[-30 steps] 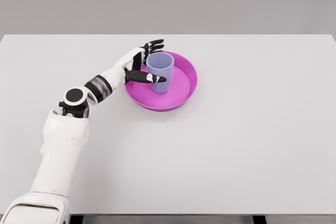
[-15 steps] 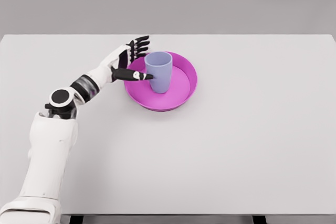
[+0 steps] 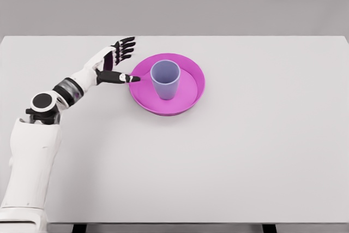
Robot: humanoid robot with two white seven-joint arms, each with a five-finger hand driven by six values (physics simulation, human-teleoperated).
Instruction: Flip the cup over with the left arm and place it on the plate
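Standing upright, one cup (image 3: 165, 79) on one plate (image 3: 191, 94); left hand (image 3: 112, 61) released beside it

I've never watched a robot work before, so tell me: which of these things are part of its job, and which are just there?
Part of the job:
- lavender cup, standing upright, mouth up, on the plate
- magenta plate
- left hand, open, just left of the plate, holding nothing

Just there:
- white table, which carries the plate; nothing else lies on it

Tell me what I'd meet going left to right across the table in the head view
Left hand, open with fingers spread → the plate's left rim → cup, standing upright on the plate with its mouth up → the plate's right rim → bare table.
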